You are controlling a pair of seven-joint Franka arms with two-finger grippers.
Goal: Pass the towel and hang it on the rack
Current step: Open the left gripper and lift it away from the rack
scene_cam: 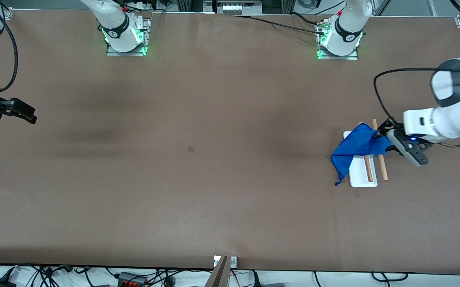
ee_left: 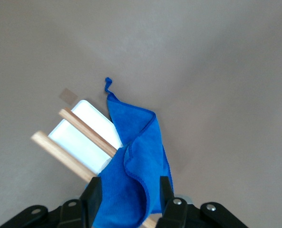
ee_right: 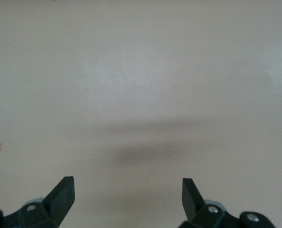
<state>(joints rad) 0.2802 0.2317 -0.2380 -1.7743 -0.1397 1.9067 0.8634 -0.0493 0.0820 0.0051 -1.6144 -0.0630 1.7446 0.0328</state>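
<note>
On brown table [scene_cam: 198,179], blue towel [scene_cam: 353,149] draped over rack [scene_cam: 363,175]

towel [scene_cam: 353,150]: royal blue | rack [scene_cam: 363,175]: white base, light-brown rods | table [scene_cam: 198,167]: brown

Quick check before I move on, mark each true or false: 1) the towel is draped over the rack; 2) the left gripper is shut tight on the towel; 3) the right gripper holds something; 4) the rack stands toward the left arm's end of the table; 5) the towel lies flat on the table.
1) True: the towel hangs over the rack rods.
2) False: the left gripper is at the towel with its jaws apart, the cloth between them.
3) False: the right gripper is open and empty, waiting over bare table.
4) True.
5) False: it hangs over the rods, one corner dangling beside the white base.
</note>
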